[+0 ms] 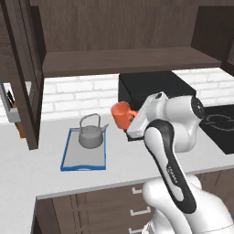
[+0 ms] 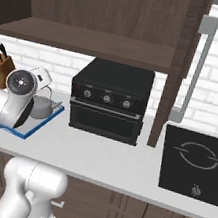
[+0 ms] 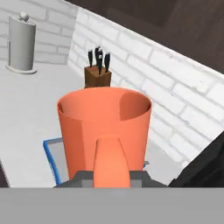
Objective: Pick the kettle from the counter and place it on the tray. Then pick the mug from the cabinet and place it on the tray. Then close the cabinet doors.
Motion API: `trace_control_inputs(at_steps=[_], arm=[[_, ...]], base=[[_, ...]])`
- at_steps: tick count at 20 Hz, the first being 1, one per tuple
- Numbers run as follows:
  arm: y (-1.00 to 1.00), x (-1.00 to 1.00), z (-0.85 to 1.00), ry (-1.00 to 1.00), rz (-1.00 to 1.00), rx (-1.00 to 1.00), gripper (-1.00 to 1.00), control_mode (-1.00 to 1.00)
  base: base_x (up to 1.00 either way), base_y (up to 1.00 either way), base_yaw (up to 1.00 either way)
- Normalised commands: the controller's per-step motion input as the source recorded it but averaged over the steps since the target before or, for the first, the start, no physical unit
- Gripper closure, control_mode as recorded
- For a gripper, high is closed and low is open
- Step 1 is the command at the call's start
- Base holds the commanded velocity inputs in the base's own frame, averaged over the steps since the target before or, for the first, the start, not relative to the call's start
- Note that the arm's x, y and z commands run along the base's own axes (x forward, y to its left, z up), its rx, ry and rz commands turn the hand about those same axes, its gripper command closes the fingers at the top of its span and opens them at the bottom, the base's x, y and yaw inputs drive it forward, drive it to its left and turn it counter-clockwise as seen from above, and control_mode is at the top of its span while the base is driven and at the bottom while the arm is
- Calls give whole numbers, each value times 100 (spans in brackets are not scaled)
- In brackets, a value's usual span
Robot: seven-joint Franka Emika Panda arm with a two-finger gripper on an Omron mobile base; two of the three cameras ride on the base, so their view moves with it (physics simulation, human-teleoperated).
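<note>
Mug [image 1: 120, 114], small, orange and cylindrical with smooth matte walls, hangs in the air above the table [image 1: 27, 169], clamped in the hand [image 1: 130, 121] by its side loop handle; from the hand view the mug [image 3: 105, 131] sits right in front of the camera, its open mouth tilted away and its handle running down between the grey finger pads. It is held just to the right of the tray [image 1: 68, 153], higher than the kettle [image 1: 91, 132] and not touching either. That kettle, a squat grey metal body with a thin arched wire handle and a short spout, stands on the tray's grey bottom inside the bright blue raised rim. No brand, label or writing can be read on any of these things. Behind the mug stands a black oven box [image 2: 110, 98] with three round knobs, against a white brick wall. A wooden knife block [image 3: 97, 74] and a pale paper towel holder [image 3: 21, 41] stand farther along the table. Above, the dark brown cabinet [image 1: 128, 59] shows a bare wood-grain shelf, its door [image 2: 181, 68] standing open with a long silver bar handle [image 2: 196, 70].
</note>
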Motion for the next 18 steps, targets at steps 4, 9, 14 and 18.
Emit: trace_control_inputs(at_steps=[4, 9, 14, 18], arm=[[63, 42, -53, 14, -4, 2, 100, -100], [58, 45, -39, 5, 0, 12, 100, -100], [52, 45, -54, 24, 0, 17, 100, -100], [41, 55, -45, 38, 0, 11, 100, -100]], base=[[0, 0, 0], [0, 0, 0], [0, 0, 0], [0, 0, 0]])
